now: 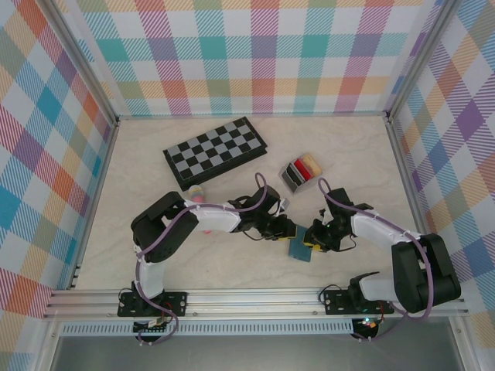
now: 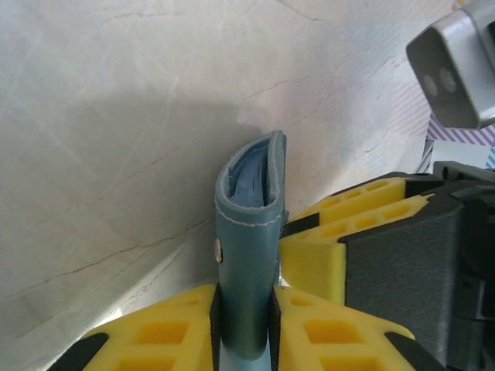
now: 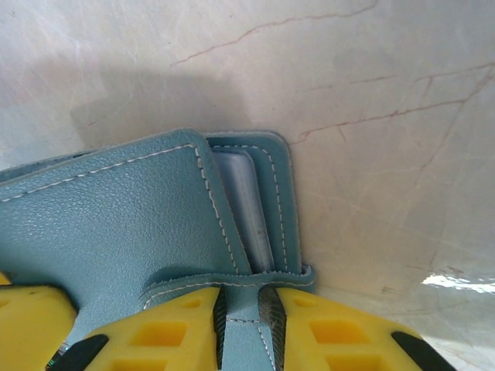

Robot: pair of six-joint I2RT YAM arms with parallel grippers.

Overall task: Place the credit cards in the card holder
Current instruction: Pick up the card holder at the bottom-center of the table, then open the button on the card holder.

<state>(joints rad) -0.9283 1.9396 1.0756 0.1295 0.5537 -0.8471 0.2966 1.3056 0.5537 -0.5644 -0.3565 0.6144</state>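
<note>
Card holder [image 1: 298,249] seemingly touches veined table [image 1: 232,263] amid plaid walls [image 1: 247,54].

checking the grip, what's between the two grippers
The teal card holder, clamped by the left gripper alone, in the top view.

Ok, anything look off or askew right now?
Nothing spilled or damaged. Only oddity: the card holder is clamped by the left gripper alone, with the right gripper open at its face. The chessboard lies askew to the walls; credit cards sit in their grey tray.
</note>
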